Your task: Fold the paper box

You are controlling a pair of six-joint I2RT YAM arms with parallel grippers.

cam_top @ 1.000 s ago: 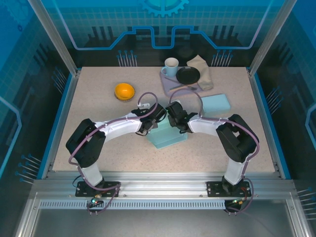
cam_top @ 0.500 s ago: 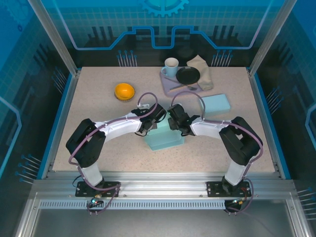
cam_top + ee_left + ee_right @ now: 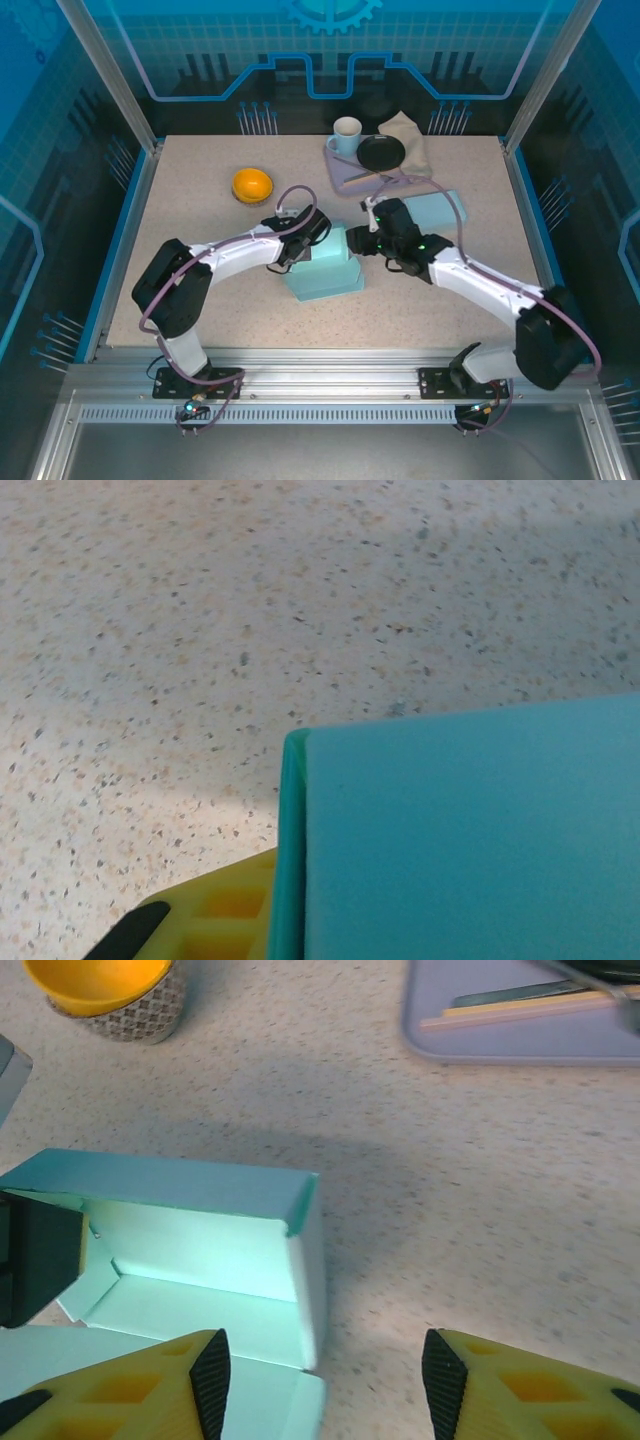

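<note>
a blue-lit enclosure (image 3: 450, 70) with clear panels surrounds a flat, pale, speckled table (image 3: 200, 190). the paper box (image 3: 325, 268) sits near its centre, a little toward 6 o'clock. it looks partly folded: the far wall and right end stand around an open top while a near flap lies out, so closing seems left to do. the left claw (image 3: 288, 252), at the box's 9 o'clock, seems pinched on its end wall, and the right claw (image 3: 322, 1352), at 2 o'clock, hangs open and empty.
</note>
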